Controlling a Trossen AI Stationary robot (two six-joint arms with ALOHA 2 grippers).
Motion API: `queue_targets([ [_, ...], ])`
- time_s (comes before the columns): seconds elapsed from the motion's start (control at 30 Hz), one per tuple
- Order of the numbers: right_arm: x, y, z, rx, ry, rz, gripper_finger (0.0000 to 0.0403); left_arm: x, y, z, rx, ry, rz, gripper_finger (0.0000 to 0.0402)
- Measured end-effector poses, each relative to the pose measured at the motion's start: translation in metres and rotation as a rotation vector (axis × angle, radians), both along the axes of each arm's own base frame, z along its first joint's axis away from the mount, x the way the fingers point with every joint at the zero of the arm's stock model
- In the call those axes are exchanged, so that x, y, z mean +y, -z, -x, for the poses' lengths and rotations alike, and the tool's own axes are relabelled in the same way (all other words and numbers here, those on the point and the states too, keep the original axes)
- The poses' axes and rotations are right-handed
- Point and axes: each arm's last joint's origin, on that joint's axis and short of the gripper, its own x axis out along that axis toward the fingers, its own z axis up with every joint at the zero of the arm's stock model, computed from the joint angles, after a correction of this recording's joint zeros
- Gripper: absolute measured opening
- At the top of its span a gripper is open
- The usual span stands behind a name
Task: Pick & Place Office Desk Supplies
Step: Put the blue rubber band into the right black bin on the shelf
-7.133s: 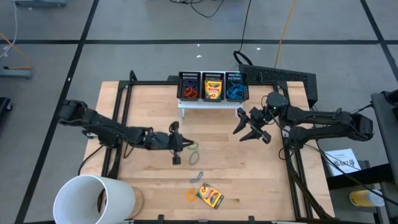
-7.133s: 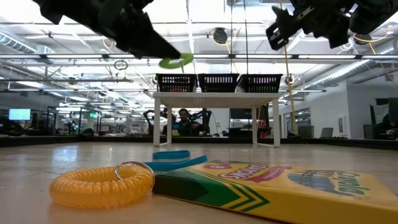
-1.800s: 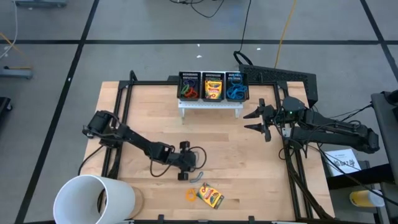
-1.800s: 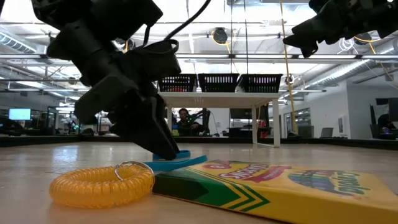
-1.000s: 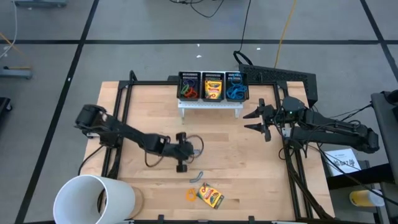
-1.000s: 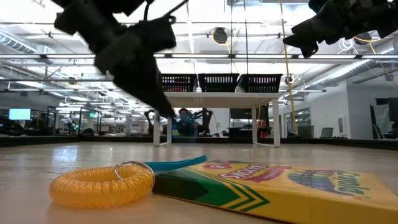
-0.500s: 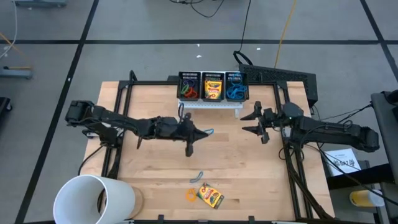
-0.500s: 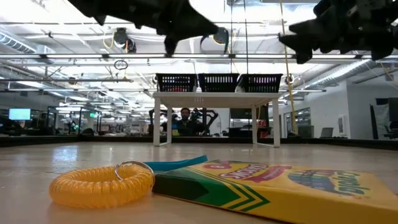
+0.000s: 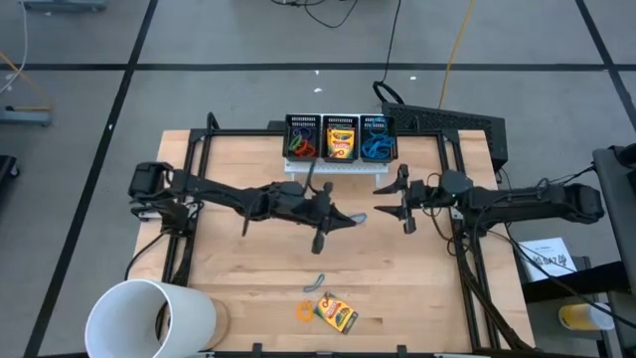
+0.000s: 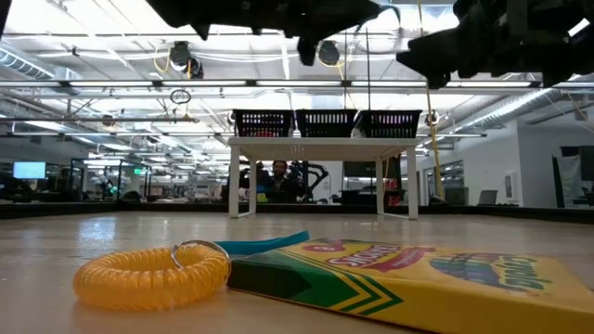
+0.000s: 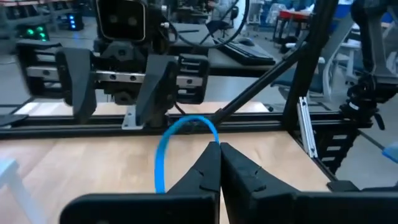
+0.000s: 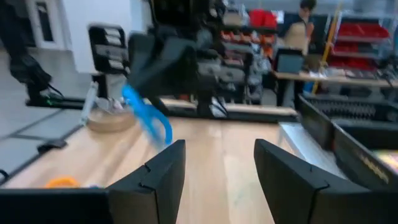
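- Currently, the step in hand appears to be a mid-air handover: the left gripper (image 9: 348,219) is clamped on a blue rubber-band loop (image 11: 166,149) above the table's centre, with the loop standing out beyond its fingertips.
- The right gripper (image 9: 383,204) sits at the 3 o'clock side of the left one, just beside it, fingers spread wide and holding nothing; the wrist views show the two grippers facing each other, with the loop (image 12: 146,118) ahead of the open fingers.
- The three black mesh bins (image 9: 340,139) stand on a white shelf at 12 o'clock from the grippers; the right-hand bin already holds blue loops.
- Next move, as a judgement: bring the right fingers around the loop, close them, then release the left grip. Alignment on so thin a band is the critical point.
- Remaining supplies lie at 6 o'clock: a crayon box (image 9: 337,313), an orange coil loop (image 9: 304,311) touching it, and a strip (image 9: 314,282) nearby.
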Motion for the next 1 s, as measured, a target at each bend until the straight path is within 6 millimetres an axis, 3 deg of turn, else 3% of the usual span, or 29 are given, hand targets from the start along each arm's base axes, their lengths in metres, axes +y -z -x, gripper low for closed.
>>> queue_targets([
  [0.23, 0.012, 0.001, -0.012, -0.057, -0.076, 0.005, 0.0217, 0.0, -0.003, -0.016, 0.048, 0.013, -0.04, 0.0003],
  [0.47, 0.016, 0.001, -0.018, -0.039, -0.103, 0.0, 0.0234, 0.003, -0.008, -0.015, 0.029, 0.008, -0.06, 0.0005],
  [0.73, 0.017, 0.004, -0.034, 0.013, -0.108, 0.009, 0.0206, 0.012, -0.008, -0.015, 0.032, -0.016, -0.053, 0.0006],
  [1.0, 0.017, -0.001, -0.029, 0.016, -0.108, 0.016, 0.0153, 0.013, -0.004, -0.014, 0.07, -0.017, -0.059, 0.0005],
])
